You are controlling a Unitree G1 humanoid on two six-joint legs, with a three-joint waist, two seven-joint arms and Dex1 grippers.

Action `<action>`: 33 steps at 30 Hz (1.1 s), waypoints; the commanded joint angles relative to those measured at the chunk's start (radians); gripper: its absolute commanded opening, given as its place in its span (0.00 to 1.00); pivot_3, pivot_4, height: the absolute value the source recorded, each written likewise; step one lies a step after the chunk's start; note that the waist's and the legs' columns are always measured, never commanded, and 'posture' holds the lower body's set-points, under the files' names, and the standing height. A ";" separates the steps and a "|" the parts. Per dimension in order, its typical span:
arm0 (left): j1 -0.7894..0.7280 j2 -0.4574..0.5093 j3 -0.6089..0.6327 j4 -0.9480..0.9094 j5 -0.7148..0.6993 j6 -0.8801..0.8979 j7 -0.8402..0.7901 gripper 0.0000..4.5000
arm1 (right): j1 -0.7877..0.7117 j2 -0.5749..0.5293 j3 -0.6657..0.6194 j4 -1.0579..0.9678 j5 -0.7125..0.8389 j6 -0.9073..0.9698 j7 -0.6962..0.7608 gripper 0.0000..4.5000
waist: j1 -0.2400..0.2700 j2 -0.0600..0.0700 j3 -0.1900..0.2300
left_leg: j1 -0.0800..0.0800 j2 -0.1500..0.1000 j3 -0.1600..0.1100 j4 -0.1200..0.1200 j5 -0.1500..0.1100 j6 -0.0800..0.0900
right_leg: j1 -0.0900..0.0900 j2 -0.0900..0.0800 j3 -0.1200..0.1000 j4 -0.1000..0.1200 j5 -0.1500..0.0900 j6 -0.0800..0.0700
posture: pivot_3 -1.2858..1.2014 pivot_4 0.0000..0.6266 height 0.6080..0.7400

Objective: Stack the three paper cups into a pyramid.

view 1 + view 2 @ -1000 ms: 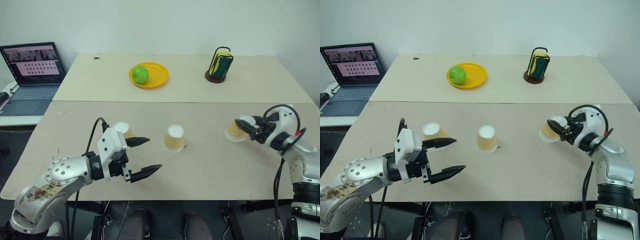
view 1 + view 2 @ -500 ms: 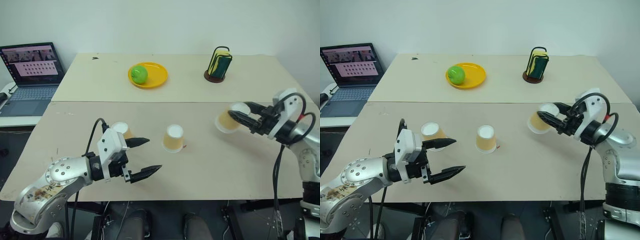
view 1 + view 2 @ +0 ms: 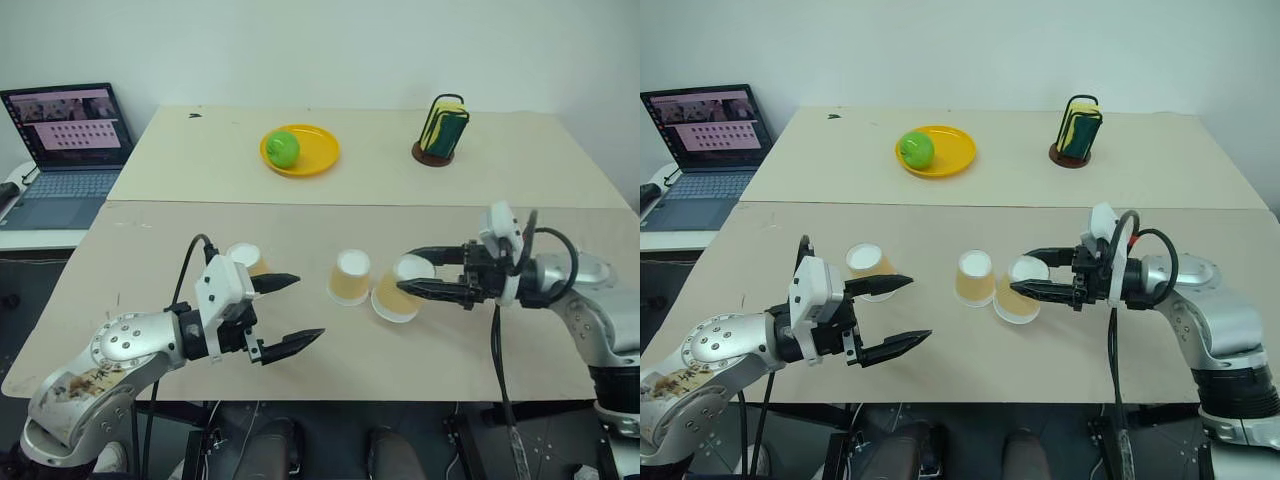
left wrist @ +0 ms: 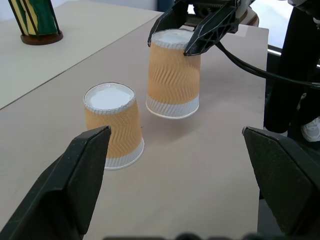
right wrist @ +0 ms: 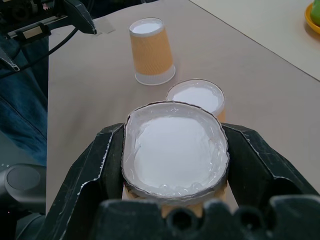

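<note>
Right gripper point(image 3: 428, 272) clamps an upside-down cup point(image 3: 399, 291) just beside the middle cup point(image 3: 349, 277), apparently not touching; left gripper point(image 3: 288, 313) gapes idle.

Bright, even indoor light falls from above. The pale beige tabletop point(image 3: 420, 180) carries only soft, faint shadows. Everything looks sharp.

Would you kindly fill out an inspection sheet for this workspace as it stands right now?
Surface: two tan tables butted together.
Job's things: three upside-down paper cups; middle cup standing, left cup behind the left gripper, third cup held beside the middle one.
Clutter: yellow plate with green apple; sponge holder.
Grippers: left gripper open; right gripper shut on the third cup.
Cables: black wires on both arms.
Surroundings: open laptop, white wall.
</note>
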State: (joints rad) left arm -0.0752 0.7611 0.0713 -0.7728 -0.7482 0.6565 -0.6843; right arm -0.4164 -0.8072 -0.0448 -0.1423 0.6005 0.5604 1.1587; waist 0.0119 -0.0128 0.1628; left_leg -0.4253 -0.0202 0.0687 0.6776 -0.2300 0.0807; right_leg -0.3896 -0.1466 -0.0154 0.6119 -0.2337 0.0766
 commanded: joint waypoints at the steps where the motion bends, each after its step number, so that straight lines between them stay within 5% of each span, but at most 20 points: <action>1: 0.010 0.004 0.023 -0.041 -0.011 -0.009 0.006 1.00 | -0.038 0.002 0.007 0.086 -0.050 -0.078 0.039 0.58 | 0.000 0.000 0.000 | 0.000 0.000 0.000 0.000 0.000 0.000 | 0.000 0.000 0.000 0.000 0.000 0.000 | 0.52 0.24 0.90; 33: 0.008 0.022 0.057 -0.086 -0.059 0.034 0.061 1.00 | -0.175 0.147 0.074 0.377 -0.207 -0.240 0.112 0.58 | -0.003 0.000 0.000 | 0.000 0.000 0.000 0.000 0.001 -0.002 | 0.000 0.001 0.000 0.001 0.000 0.000 | 0.52 0.24 0.90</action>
State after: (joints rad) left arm -0.0639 0.7779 0.1005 -0.8149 -0.7879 0.6966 -0.6328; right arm -0.5655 -0.6606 0.0348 0.2356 0.3958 0.3515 1.2634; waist 0.0091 -0.0127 0.1628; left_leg -0.4252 -0.0206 0.0691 0.6773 -0.2288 0.0782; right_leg -0.3893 -0.1456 -0.0159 0.6125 -0.2337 0.0767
